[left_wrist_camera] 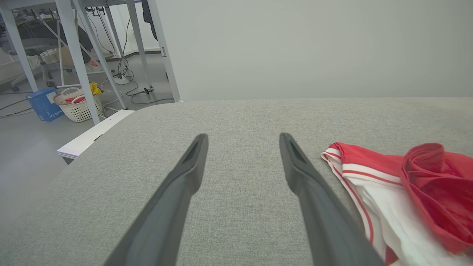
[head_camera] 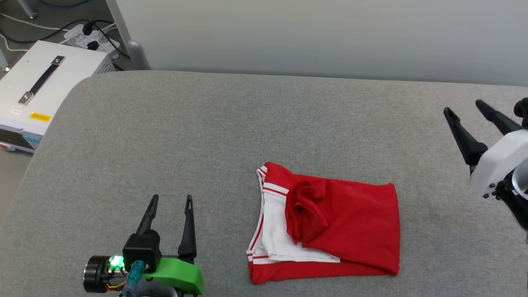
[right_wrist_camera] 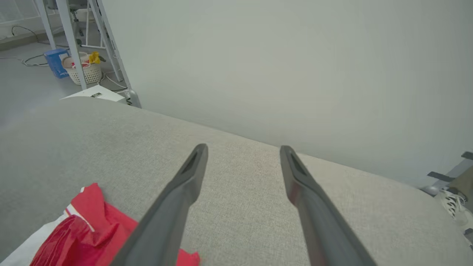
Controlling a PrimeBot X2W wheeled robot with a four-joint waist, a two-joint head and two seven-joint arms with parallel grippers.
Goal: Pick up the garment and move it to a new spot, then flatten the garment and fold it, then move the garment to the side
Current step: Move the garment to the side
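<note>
Garment lies folded, red over white sleeve with striped trim.

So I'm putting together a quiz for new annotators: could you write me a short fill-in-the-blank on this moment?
1. The garment lies folded on the ____ padded surface.
2. The left gripper and the right gripper hold nothing, and the jaws of both stand ____.
3. The white box beside the surface has a ____ handle on top.

Missing words: gray; open; black.
</note>
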